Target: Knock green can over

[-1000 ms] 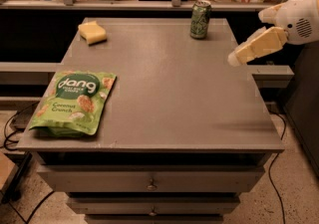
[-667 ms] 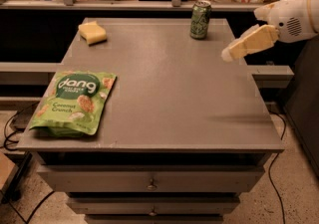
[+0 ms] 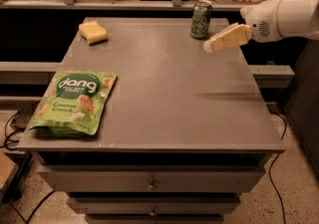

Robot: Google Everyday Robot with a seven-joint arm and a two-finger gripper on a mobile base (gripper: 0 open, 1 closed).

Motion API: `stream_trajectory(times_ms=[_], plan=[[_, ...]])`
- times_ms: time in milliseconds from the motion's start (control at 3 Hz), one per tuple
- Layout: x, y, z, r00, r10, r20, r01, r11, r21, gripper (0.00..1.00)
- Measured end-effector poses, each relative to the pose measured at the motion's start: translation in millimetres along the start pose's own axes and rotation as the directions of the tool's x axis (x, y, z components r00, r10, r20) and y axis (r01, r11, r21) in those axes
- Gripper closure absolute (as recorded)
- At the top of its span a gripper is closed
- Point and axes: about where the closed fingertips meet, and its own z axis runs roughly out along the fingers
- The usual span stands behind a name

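The green can [image 3: 201, 19] stands upright at the table's [image 3: 164, 88] far edge. The gripper [image 3: 211, 45] hovers just right of it, apart; its clamping state cannot be told.

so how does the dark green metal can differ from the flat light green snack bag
The dark green metal can stands upright at the far edge; the light green snack bag lies flat, near left. The can is narrow, the bag broad. Both sit on the grey table. The gripper hovers beside the can.
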Motion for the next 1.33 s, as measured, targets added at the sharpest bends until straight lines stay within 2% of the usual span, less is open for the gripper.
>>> stream_trajectory(times_ms=[333,1000,1333], plan=[[2.7,-23.4,36.6,0.998,0.046,0.052,-0.048,0.998,0.041,0.0],[-2.8,-68.3,95.1,0.978,0.115,0.176,-0.133,0.9864,0.096,0.0],[-11.2,-95.3,119.3,0.952,0.163,0.259,-0.201,0.9713,0.127,0.0]])
